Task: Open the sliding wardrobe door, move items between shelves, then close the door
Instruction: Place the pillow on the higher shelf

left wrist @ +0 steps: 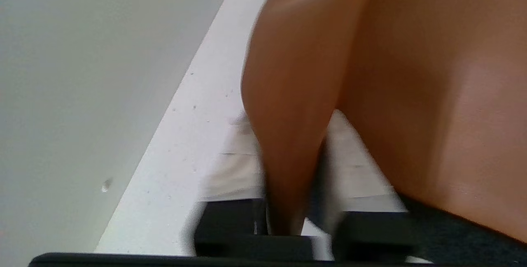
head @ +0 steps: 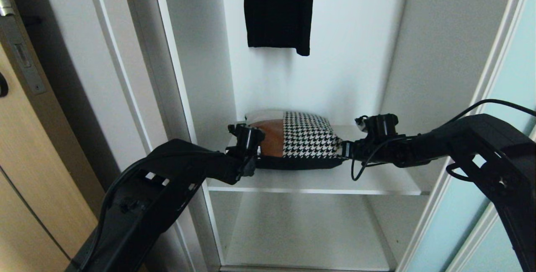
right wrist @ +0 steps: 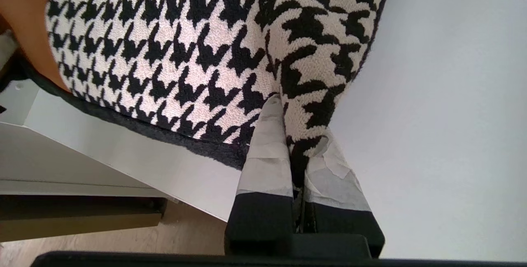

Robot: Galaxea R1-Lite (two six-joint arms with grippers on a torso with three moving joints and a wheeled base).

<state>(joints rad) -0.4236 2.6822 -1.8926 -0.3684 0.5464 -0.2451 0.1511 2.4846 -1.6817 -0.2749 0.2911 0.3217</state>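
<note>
Cushion: a soft cushion [head: 299, 140], tan-brown leather on its left part, black-and-white houndstooth on its right, black underneath, lies on the upper flat white shelf board [head: 318, 182] of the open white wardrobe compartment, its long axis running left to right across the shelf.
Left gripper [head: 251, 154]: at the cushion's leather end; in the left wrist view a fold of tan leather sits between its taped fingers [left wrist: 236, 168], which look parted around it, so whether they are gripping cannot be told.
Right gripper [head: 345, 149]: at the houndstooth end, its taped fingers [right wrist: 267, 152] pressed together on a pinch of the fabric at the cushion's corner.
Key relation: the cushion lies between the two grippers, one at each short end.
Around: a lower white shelf [head: 310, 238] below; a long black ribbed garment [head: 278, 10] hanging above; the frosted pale blue-green sliding door [head: 498, 205] slid aside at the right.
</note>
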